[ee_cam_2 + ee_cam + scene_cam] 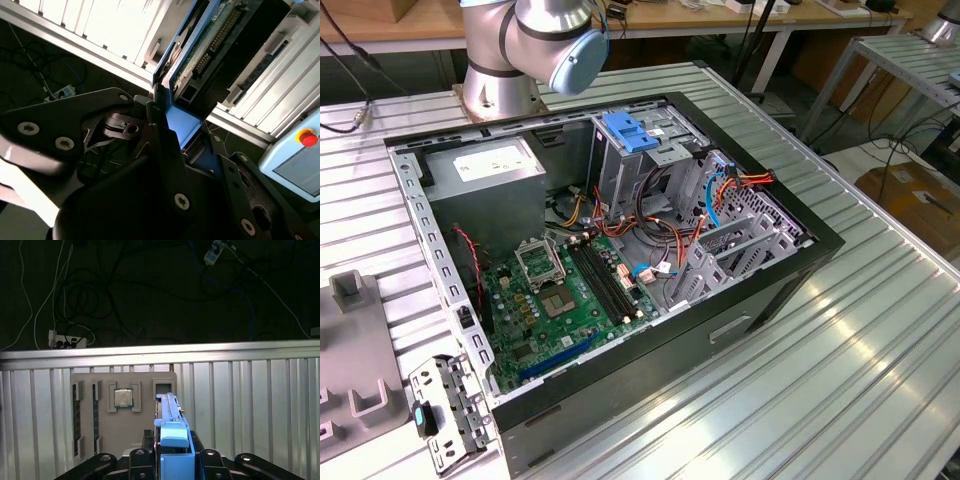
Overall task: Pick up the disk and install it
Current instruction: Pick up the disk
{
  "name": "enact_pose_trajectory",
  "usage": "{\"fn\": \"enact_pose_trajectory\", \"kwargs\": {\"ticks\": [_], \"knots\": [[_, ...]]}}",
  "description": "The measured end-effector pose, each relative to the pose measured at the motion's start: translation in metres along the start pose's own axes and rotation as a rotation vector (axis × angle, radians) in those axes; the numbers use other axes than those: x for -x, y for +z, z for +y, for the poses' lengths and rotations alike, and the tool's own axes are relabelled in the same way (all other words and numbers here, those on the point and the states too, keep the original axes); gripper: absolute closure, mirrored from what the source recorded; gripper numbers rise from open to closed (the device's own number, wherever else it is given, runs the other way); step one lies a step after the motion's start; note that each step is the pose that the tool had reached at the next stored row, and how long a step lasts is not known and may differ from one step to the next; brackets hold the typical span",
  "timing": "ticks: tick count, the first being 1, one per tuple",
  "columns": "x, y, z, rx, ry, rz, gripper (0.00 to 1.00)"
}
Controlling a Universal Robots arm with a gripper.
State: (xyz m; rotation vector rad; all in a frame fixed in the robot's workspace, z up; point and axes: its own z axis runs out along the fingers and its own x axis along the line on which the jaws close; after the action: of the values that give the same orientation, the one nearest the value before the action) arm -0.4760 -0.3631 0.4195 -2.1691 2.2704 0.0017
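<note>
- Pincer [174, 459] is clamped on the disk [169, 415]. The jaws press on its two flat sides, with no gap showing between finger and disk in the first wrist view.
- The disk sits in the pincer itself, not in the case.
- Key relation: the disk's long axis runs straight out ahead of the pincer, away from the fingers. The disk is on edge, with its thin side to the first wrist camera.
- Its far end lines up with an empty square holder [162, 388] on the grey tray [90, 382]. It is lifted clear of the holder.
- Disk look, first wrist view: a narrow blue plastic rail along the edge, with a chunky blue tab at the pincer end.
- Disk look, second wrist view: blue rail, dark body, and a green circuit board [202, 52] with a connector row on one face. The label side is not readable from here.
- The tray lies on the ribbed metal desk [250, 405] and also carries a square chip [123, 398] and memory sticks [94, 402], beside the disk rather than under it.
- Exterior view: the computer case [760, 300] lies open on the desk. Its drive cage has a blue latch [625, 135] on top, on the side near the arm base [500, 85].
- Can't tell from these views which way the case lies from the pincer.
- Judgement: pickup looks done or nearly done; install not done.
</note>
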Motion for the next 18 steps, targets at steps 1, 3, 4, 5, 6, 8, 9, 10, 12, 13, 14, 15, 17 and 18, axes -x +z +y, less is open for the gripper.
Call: {"fn": "enact_pose_trajectory", "kwargs": {"ticks": [1, 3, 4, 5, 6, 8, 9, 10, 12, 13, 14, 15, 17, 18], "knots": [[0.0000, -0.0010, 0.0000, 0.0000, 0.000, 0.0000, 0.63], [0.0000, -0.0040, 0.0000, 0.0002, 0.000, 0.0001, 0.63], [0.0000, -0.0052, 0.0000, 0.0002, 0.000, 0.0001, 0.63], [0.0000, -0.0065, 0.0000, 0.0001, 0.000, 0.0001, 0.63], [0.0000, -0.0082, 0.0000, 0.0003, 0.000, 0.0001, 0.63], [0.0001, -0.0127, 0.0000, 0.0005, 0.000, 0.0001, 0.63], [0.0000, -0.0148, 0.0000, 0.0005, 0.000, 0.0001, 0.63], [0.0000, -0.0162, 0.0000, 0.0003, 0.000, 0.0000, 0.63], [0.0000, -0.0211, 0.0000, 0.0005, 0.000, 0.0001, 0.63], [0.0000, -0.0221, 0.0000, 0.0006, 0.000, 0.0001, 0.63], [0.0000, -0.0232, 0.0000, 0.0005, 0.000, 0.0001, 0.63], [0.0000, -0.0245, 0.0000, 0.0006, 0.000, 0.0001, 0.63], [0.0001, -0.0275, 0.0000, 0.0006, 0.000, 0.0001, 0.63], [0.0001, -0.0291, 0.0000, 0.0006, 0.000, 0.0001, 0.63]]}}
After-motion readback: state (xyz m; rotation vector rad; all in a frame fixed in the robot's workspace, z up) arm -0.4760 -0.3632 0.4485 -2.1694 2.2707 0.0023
